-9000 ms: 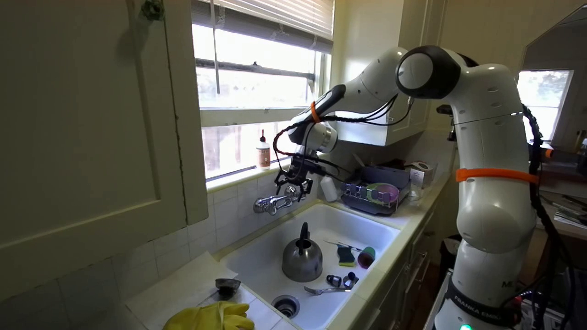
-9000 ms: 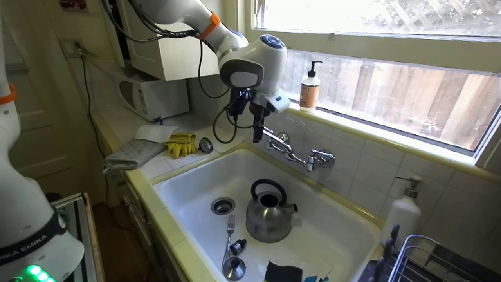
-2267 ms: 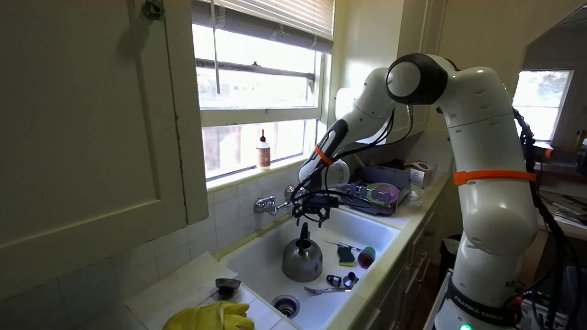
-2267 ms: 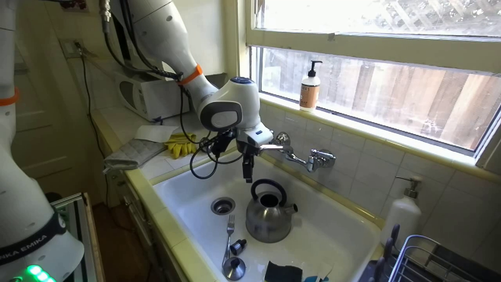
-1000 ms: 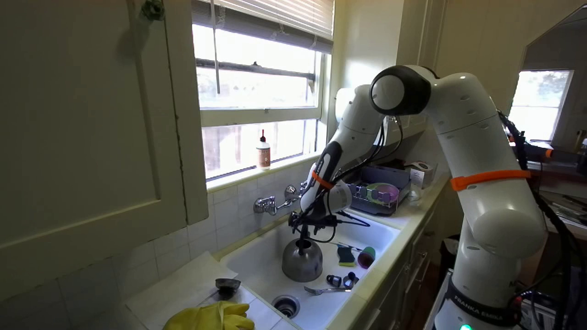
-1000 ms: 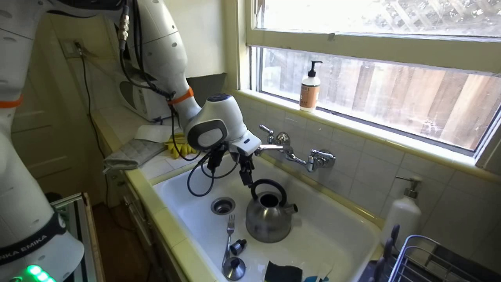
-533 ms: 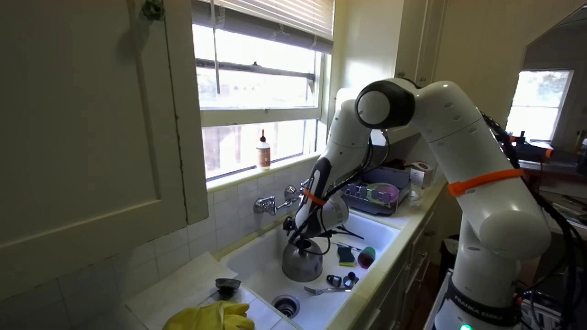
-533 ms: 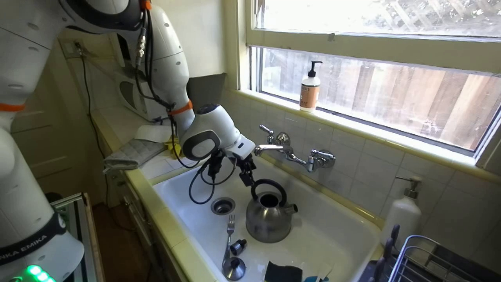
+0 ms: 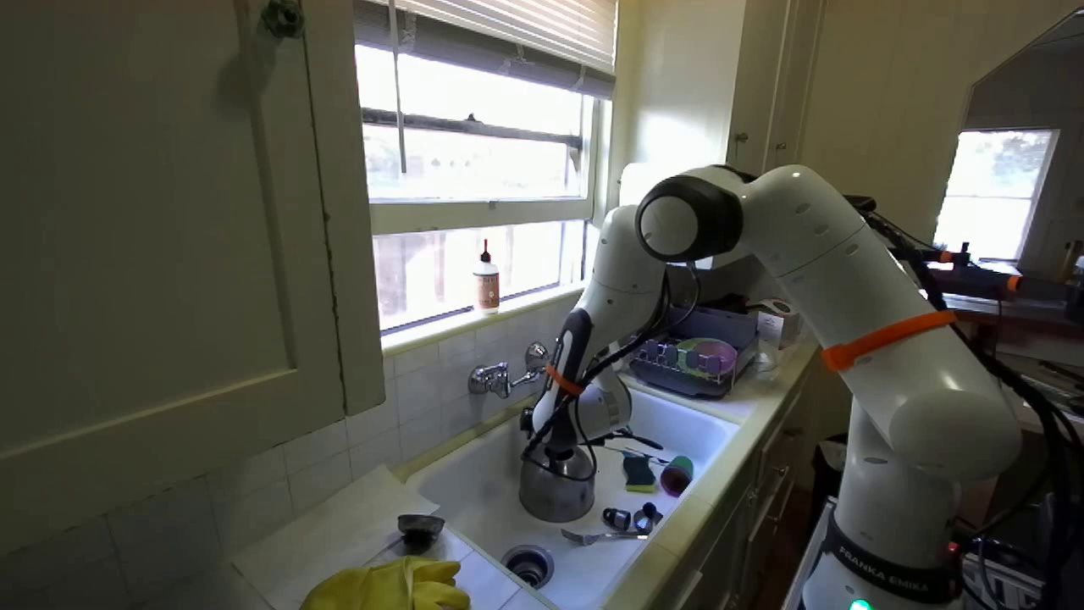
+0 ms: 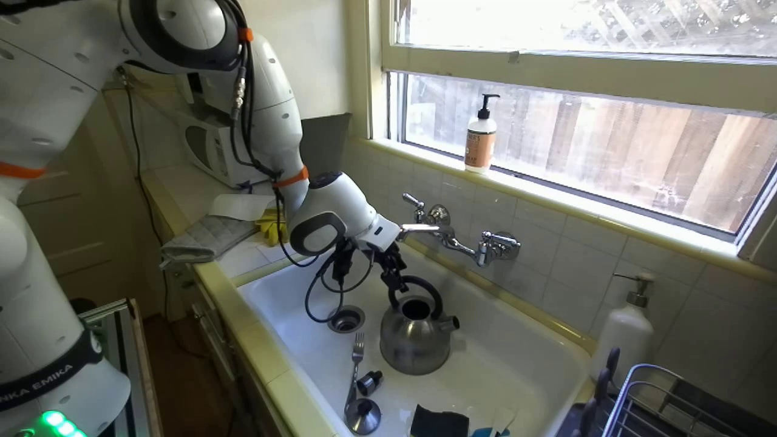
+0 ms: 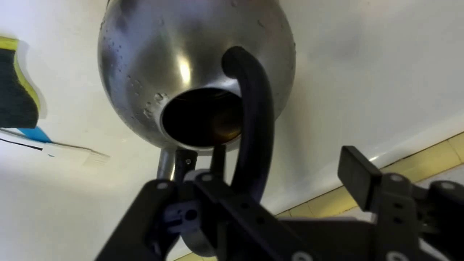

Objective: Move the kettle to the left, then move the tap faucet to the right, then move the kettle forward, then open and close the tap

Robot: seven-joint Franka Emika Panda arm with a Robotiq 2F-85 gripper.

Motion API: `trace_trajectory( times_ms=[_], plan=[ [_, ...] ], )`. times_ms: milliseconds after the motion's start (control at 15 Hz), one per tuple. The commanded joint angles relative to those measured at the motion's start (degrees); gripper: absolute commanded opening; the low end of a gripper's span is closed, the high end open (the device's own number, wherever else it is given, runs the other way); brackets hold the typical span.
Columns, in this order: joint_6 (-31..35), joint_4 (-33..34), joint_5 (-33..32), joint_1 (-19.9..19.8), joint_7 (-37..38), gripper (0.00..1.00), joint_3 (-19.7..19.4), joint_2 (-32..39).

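Observation:
The shiny grey kettle [image 10: 415,347] stands upright in the sink in both exterior views [image 9: 555,498]. The wrist view shows its round body [image 11: 195,50], open top and dark arched handle [image 11: 257,119]. My gripper [image 10: 397,282] is at the handle's near side. In the wrist view the gripper [image 11: 288,168] is open, with the handle between its fingers and closer to the left one; contact there is unclear. In an exterior view the fingers are hidden by the wrist. The chrome tap [image 10: 454,240] is on the wall, its spout end close behind my wrist; it also shows in an exterior view [image 9: 506,379].
The sink [image 10: 522,370] also holds a fork [image 10: 357,349], small metal pieces [image 10: 364,415], a sponge [image 9: 638,473] and a cup [image 9: 677,476]. A white pump bottle [image 10: 622,337] and dish rack [image 9: 677,377] stand beyond. A soap bottle [image 10: 479,142] is on the sill.
My gripper has come down from beside the tap to the kettle's handle, still open. The spout has swung out from the wall over the sink. The kettle has shifted very slightly.

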Motion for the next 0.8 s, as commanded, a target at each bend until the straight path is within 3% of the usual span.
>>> trace_trajectory(
  times_ms=[0,400,533,733],
  plan=[
    [-0.92,2.19,4.48,3.71,-2.53,0.49,-3.13,2.50],
    [-6.63,2.01,6.44,11.90,-2.25,0.05,-11.11,4.22],
    [-9.03,1.74,6.34,13.72,-1.91,0.00,-12.69,4.26],
    [-11.77,1.35,6.19,16.05,-1.26,0.03,-14.93,4.05]
  ],
)
